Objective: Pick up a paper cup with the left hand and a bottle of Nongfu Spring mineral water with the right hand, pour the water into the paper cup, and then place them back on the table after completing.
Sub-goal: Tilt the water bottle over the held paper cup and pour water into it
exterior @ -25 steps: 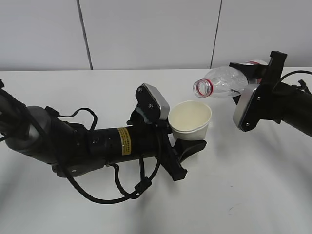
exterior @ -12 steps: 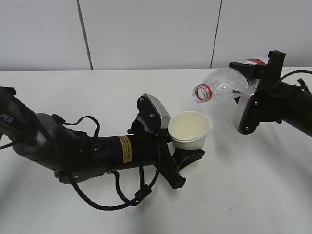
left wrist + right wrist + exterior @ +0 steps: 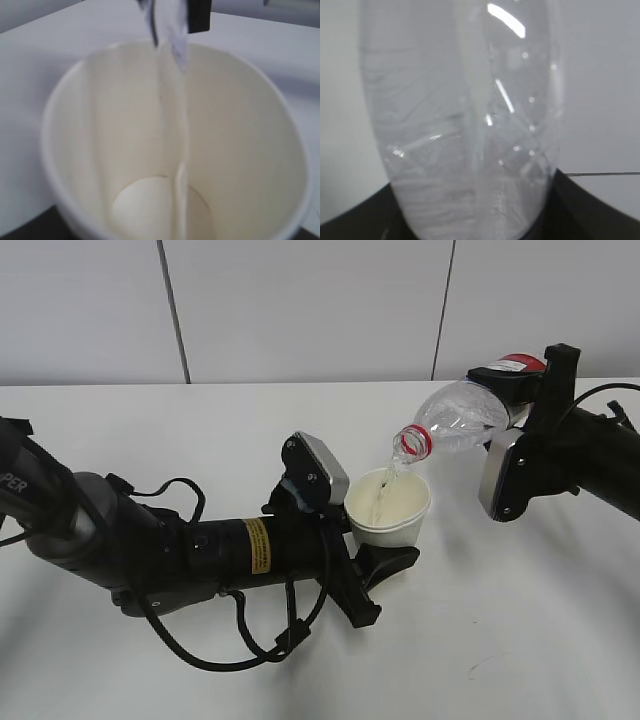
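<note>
The left hand (image 3: pixel 250 545), with its yellow label, holds a white paper cup (image 3: pixel 390 508) upright just above the table (image 3: pixel 520 640); the left gripper (image 3: pixel 385 550) is shut on the cup. The cup fills the left wrist view (image 3: pixel 240 150), and a thin stream of water (image 3: pixel 172 65) falls into it. The right hand (image 3: pixel 570 455) holds a clear bottle (image 3: pixel 460 418) tilted with its neck down and to the left, the mouth with its red ring just above the cup's rim. Water (image 3: pixel 383 490) runs into the cup. The right gripper (image 3: pixel 520 400) is shut on the bottle, which fills the right wrist view (image 3: pixel 465 130).
Loose black cables (image 3: pixel 250 630) hang from the left arm onto the table. A grey panelled wall (image 3: pixel 300 310) stands behind the table's far edge. Open white tabletop lies in front and to the left.
The bottle has tipped further, its mouth dropping to the cup's rim, and water now flows. The left arm lowered the cup slightly a second ago, then stayed still.
</note>
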Robot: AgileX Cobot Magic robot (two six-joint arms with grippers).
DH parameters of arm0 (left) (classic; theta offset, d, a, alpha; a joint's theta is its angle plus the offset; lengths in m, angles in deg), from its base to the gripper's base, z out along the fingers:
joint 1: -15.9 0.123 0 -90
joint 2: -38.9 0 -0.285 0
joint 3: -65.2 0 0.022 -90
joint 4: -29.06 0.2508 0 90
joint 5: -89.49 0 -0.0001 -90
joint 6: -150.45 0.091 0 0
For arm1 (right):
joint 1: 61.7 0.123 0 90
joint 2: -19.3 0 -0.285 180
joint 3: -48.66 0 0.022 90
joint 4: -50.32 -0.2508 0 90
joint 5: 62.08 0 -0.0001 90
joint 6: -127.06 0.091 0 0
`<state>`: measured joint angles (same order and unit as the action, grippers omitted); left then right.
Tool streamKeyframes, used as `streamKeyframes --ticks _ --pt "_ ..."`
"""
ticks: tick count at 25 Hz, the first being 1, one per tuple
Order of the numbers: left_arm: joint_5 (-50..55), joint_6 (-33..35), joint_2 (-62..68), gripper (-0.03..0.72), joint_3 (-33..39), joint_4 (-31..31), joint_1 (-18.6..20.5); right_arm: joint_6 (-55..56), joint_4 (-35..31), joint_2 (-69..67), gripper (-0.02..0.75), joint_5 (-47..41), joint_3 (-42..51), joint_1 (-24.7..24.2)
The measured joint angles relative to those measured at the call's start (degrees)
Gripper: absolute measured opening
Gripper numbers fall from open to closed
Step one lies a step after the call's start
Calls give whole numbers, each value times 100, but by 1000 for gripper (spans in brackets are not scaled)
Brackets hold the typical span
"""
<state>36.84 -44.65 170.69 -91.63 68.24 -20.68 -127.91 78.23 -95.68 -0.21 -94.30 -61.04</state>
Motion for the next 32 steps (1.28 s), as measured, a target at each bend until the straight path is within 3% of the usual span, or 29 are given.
streamKeyframes --ticks 32 --pt "0 0 0 387 0 47 0 -257 -199 0 385 31 0 0"
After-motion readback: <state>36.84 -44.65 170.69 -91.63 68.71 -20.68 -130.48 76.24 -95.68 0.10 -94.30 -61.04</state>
